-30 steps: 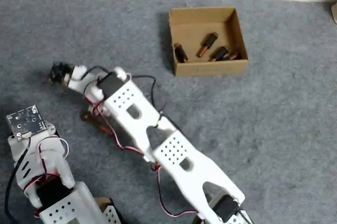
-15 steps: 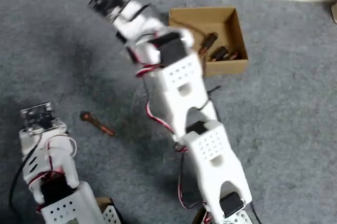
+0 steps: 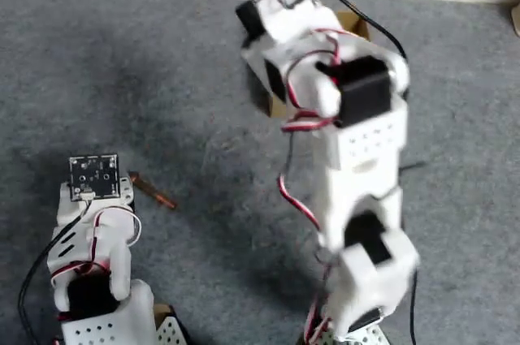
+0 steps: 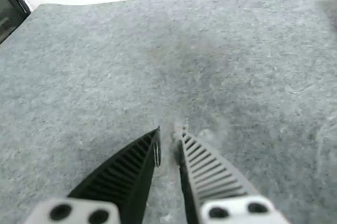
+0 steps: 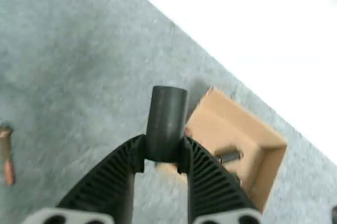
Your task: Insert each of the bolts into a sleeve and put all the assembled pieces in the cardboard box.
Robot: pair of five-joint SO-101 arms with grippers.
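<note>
1. Sleeve [image 5: 166, 113]: dark, probably rigid, light and smooth; clamped in the right gripper [image 5: 160, 155], near the box [image 5: 237, 129].
2. Bolt [image 3: 150, 189]: lies well apart from the box; best taken by the shank.
3. Left gripper [image 4: 168, 147]: barely parted, empty.

Bolt [image 3: 150, 190] just beside left arm [image 3: 93, 239], cardboard box [image 5: 271, 163] under right arm [image 3: 366, 142]

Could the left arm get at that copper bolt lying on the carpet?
Probably yes. The bolt lies on open carpet close beside the left claw, nothing between them, and the right claw holds a sleeve off by the cardboard box.
</note>
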